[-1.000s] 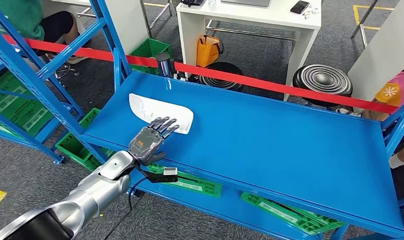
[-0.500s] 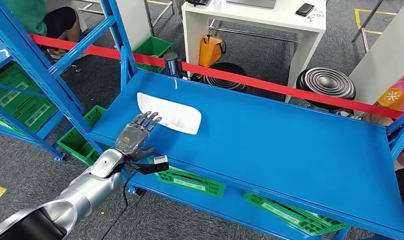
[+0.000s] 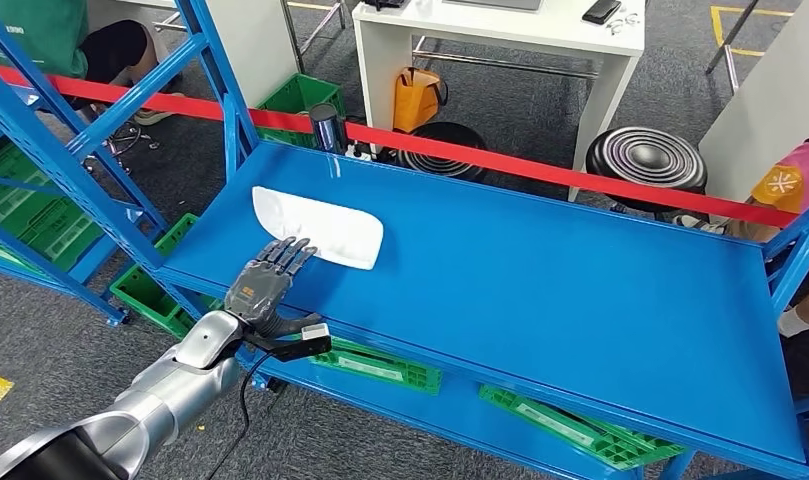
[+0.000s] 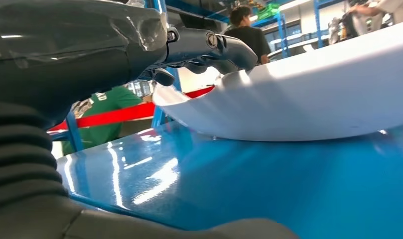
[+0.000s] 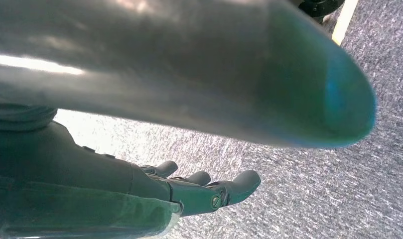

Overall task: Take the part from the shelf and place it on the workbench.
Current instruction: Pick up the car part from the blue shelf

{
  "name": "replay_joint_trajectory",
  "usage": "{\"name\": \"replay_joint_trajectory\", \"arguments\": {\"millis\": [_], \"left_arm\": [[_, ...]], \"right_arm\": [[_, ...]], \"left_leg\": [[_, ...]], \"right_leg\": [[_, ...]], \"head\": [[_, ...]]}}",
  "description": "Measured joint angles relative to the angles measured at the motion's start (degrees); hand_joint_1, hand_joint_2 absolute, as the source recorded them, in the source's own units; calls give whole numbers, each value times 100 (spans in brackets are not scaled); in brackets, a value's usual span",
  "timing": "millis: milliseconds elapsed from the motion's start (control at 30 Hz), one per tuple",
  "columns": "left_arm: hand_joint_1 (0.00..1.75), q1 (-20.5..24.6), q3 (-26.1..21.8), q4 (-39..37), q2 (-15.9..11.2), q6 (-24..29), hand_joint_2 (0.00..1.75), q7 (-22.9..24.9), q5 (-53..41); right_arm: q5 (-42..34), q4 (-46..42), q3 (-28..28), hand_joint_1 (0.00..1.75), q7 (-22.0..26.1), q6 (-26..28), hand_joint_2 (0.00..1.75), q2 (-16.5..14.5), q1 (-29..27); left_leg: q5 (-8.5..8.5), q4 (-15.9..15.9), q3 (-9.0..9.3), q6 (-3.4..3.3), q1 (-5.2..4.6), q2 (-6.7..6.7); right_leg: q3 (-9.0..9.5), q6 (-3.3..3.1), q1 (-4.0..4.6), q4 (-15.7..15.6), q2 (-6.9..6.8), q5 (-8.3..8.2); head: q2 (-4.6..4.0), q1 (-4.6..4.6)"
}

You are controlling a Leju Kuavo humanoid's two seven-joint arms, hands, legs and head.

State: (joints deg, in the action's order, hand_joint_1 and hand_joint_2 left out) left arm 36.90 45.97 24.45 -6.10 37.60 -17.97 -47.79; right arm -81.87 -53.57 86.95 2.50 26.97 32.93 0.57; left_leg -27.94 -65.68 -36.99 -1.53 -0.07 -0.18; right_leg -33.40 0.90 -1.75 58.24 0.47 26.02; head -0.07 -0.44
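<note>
A white, oblong, shallow part (image 3: 318, 228) lies on the blue shelf board (image 3: 540, 290), toward its left end. My left hand (image 3: 265, 281) hovers over the board's front edge, fingers stretched out and spread. Its fingertips (image 3: 294, 247) reach the part's near rim. In the left wrist view the dark fingers (image 4: 209, 44) lie over the rim of the part (image 4: 314, 94), which rests flat on the glossy board (image 4: 239, 184). Nothing is gripped. In the right wrist view my right hand (image 5: 199, 191) hangs over grey carpet with fingers extended and holds nothing.
Blue uprights (image 3: 220, 90) frame the shelf's left end. A red tape (image 3: 540, 172) runs behind it, beside a dark cylinder (image 3: 327, 128). Green crates (image 3: 380, 365) sit on the lower level. Behind stand a white table (image 3: 500, 30) and black stools (image 3: 645, 160). A person in green (image 3: 40, 35) crouches far left.
My left hand has drawn back from on top of the part toward the shelf's front edge; its fingertips now meet only the near rim. The camera swayed slightly; the part stayed put.
</note>
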Motion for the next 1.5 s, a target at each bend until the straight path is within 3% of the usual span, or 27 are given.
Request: {"name": "replay_joint_trajectory", "arguments": {"millis": [67, 200, 233, 267, 333, 367, 400, 433, 500, 533, 567, 600, 667, 733, 767, 833, 900, 933, 967, 1067, 1100, 1167, 1267, 1333, 1400, 1433, 1500], "left_arm": [[0, 8, 1, 1, -15, 1, 0, -9, -36], [0, 2, 3, 5, -40, -2, 0, -34, -80], [0, 9, 4, 6, -40, -5, 0, -39, -82], [0, 17, 5, 7, -37, -9, 0, -42, -85], [0, 16, 10, 5, -29, -19, 0, -42, -103], [0, -1, 14, 5, -23, -22, 0, -42, -117], [0, -23, 21, 5, -19, -25, 0, -42, -131], [0, -45, 29, 5, -15, -27, 0, -42, -141], [0, -68, 44, 5, -13, -27, 0, -42, -147], [0, -72, 49, 5, -15, -27, 0, -41, -152], [0, -73, 53, 4, -18, -26, 0, -40, -162], [0, -78, 56, 3, -23, -24, 0, -38, -177], [0, -91, 64, 2, -36, -16, 0, -33, -214], [0, -96, 72, 2, -45, -7, 0, -20, -249], [0, -95, 73, 3, -49, -2, 0, -9, -264], [0, -106, 76, 3, -55, 5, 0, 15, -298], [0, -137, 80, 2, -60, 13, 0, 52, -362], [0, -149, 84, 5, -62, 18, 0, 85, -416], [0, -156, 88, 15, -64, 25, 0, 133, -499], [0, -168, 43, 177, -110, 39, 0, 346, -970], [0, -180, -5, 275, -132, 40, 0, 408, -1179], [0, -221, -157, 484, -162, 41, 0, 478, -1583], [0, -327, -484, 774, -145, 41, 0, 476, -2057], [0, -413, -687, 910, -108, 41, 0, 447, -2258], [0, -525, -863, 1019, -76, 41, 0, 443, -2452], [0, -584, -942, 1074, -59, 41, 0, 458, -2551], [0, -671, -1086, 1188, -31, 41, 0, 500, -2711]], "right_arm": [[-22, -14, 3, 0, 6, -5, 0, 1, 18], [-64, -37, 24, 0, 21, -12, 0, -3, 17], [-68, -39, 33, 0, 25, -13, 0, -3, 20], [-72, -41, 41, 0, 27, -13, 0, 1, 27], [-76, -43, 50, 0, 30, -12, 0, 13, 38], [-80, -44, 56, 0, 30, -11, 0, 17, 37], [-83, -44, 62, 0, 30, -11, 0, 22, 33], [-86, -44, 69, 0, 30, -10, 0, 27, 28], [-84, -45, 81, 0, 30, -6, 0, 41, 23], [-84, -49, 86, 0, 30, -4, 0, 41, 25], [-82, -54, 91, 0, 30, -1, 0, 43, 32], [-83, -62, 94, 0, 30, 2, 0, 43, 35], [-85, -81, 106, 0, 30, 9, 0, 48, 40], [-87, -105, 119, 0, 30, 13, 0, 56, 41], [-87, -115, 123, 0, 30, 14, 0, 61, 48], [-90, -131, 130, 0, 30, 16, 0, 70, 60], [-99, -134, 139, 0, 31, 16, 0, 70, 58], [-106, -135, 143, 0, 34, 17, 0, 69, 57], [-119, -138, 147, 0, 42, 21, 0, 69, 57], [-181, -187, 152, 0, 78, 56, 0, 53, 61], [-204, -211, 155, 0, 89, 73, 0, 40, 59], [-236, -254, 170, 0, 108, 107, 0, 36, 55], [-270, -314, 204, 0, 126, 132, 0, 32, 52], [-291, -323, 220, 0, 130, 138, 0, 49, 51], [-309, -323, 234, 0, 131, 142, 0, 65, 49], [-318, -323, 240, 0, 132, 142, 0, 71, 47], [-338, -323, 246, 0, 138, 143, 0, 76, 49]], "left_leg": [[218, 655, 298, -120, -48, 8], [201, 1087, 552, -239, -109, 27], [236, 1144, 644, -271, -106, 34], [276, 1178, 723, -298, -95, 41], [318, 1180, 744, -316, -87, 58], [312, 1178, 739, -309, -82, 52], [300, 1174, 737, -293, -73, 41], [281, 1163, 741, -266, -58, 30], [200, 1092, 747, -174, -16, 17], [144, 1028, 740, -118, -2, 15], [85, 966, 714, -64, 0, 17], [35, 910, 692, -20, -4, 23], [-18, 862, 672, 32, 2, 29], [-107, 731, 642, 80, 35, 28], [-223, 529, 546, 118, 50, 27], [-558, -179, 171, 193, 65, 26], [-742, -747, -199, 210, 71, 26], [-678, -748, -253, 185, 67, 24], [-512, -526, -191, 132, 58, 21], [74, 564, 267, -126, -36, 19], [154, 752, 349, -185, -81, 18], [191, 868, 388, -239, -144, 14], [370, 1147, 539, -298, -117, 24], [435, 1227, 572, -298, -103, 35], [441, 1212, 543, -286, -100, 41], [436, 1192, 529, -273, -92, 41], [394, 1091, 486, -205, -58, 35]], "right_leg": [[-7, 9, 21, -21, 10, 10], [18, 160, -2, 88, -19, -123], [-26, 158, -2, 195, -28, -66], [-135, 112, -2, 399, -31, 67], [-520, 43, -2, 1084, -28, 389], [-721, 53, -9, 1387, -28, 492], [-846, 88, -22, 1528, -30, 515], [-861, 140, -39, 1442, -34, 442], [-615, 305, -89, 707, -56, 55], [-487, 341, -97, 348, -71, -82], [-387, 325, -95, 113, -86, -172], [-357, 258, -86, 24, -93, -206], [-345, 98, -67, 62, -85, -207], [-317, 34, -75, 62, -69, -219], [-299, 12, -78, 60, -59, -215], [-290, -17, -66, 59, -41, -199], [-287, -34, -42, 60, -25, -186], [-283, -40, -25, 59, -16, -182], [-274, -42, -4, 58, -7, -180], [-243, -39, 27, 34, 16, -184], [-239, -29, 17, 19, 19, -190], [-222, 9, -21, -30, 14, -213], [-299, 28, -10, 136, -9, -120], [-571, -10, -7, 742, -15, 185], [-844, 15, -23, 1376, -17, 441], [-854, 66, -37, 1443, -20, 456], [-524, 217, -81, 902, -37, 255]], "head": [[0, 9], [1, 11], [1, 11], [1, 18], [0, 31], [0, 37], [0, 37], [0, 39], [0, 39], [0, 45], [0, 46], [0, 44], [0, 32], [0, 28], [0, 27], [0, 25], [0, 25], [0, 24], [0, 24], [0, 45], [0, 46], [0, 32], [0, 29], [0, 48], [0, 61], [0, 60], [0, 62]]}}
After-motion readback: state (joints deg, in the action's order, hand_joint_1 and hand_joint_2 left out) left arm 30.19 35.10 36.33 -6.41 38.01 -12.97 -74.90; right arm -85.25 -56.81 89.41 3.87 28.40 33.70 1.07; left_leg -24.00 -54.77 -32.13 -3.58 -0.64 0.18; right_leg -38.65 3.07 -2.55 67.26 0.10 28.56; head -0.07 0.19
